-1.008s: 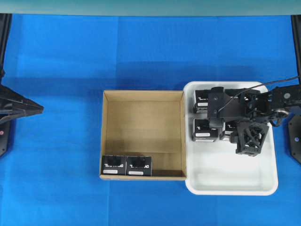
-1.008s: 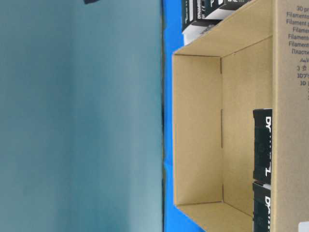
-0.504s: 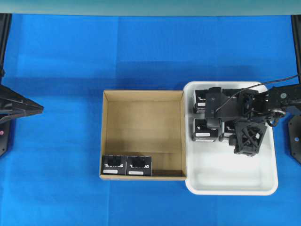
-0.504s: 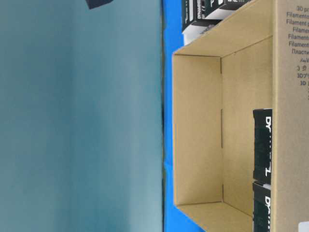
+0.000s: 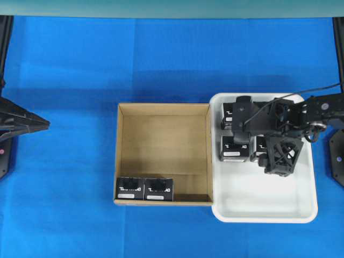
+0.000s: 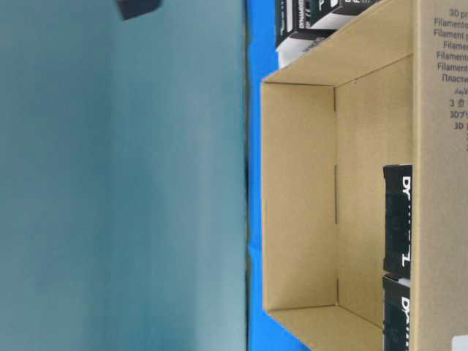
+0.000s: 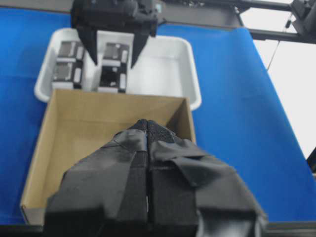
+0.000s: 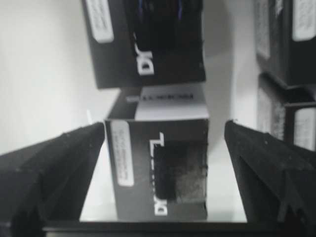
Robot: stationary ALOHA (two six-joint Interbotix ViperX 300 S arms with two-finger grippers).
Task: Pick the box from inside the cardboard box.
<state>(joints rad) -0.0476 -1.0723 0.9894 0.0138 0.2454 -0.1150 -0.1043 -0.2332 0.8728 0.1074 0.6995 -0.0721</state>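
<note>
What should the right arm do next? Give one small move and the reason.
Probably lift the right gripper clear of the white tray: its jaws stand open around a box already resting there, while two boxes remain in the cardboard box.

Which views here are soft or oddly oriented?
Right wrist: close and blurry, lettering on the box between the open right pincer barely legible. Left wrist: the shut left pincer out of focus. Table-level: turned sideways, the cardboard box sharp. Overhead: evenly lit.

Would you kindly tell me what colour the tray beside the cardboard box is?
The tray is plain white; the overhead view shows it best.
</note>
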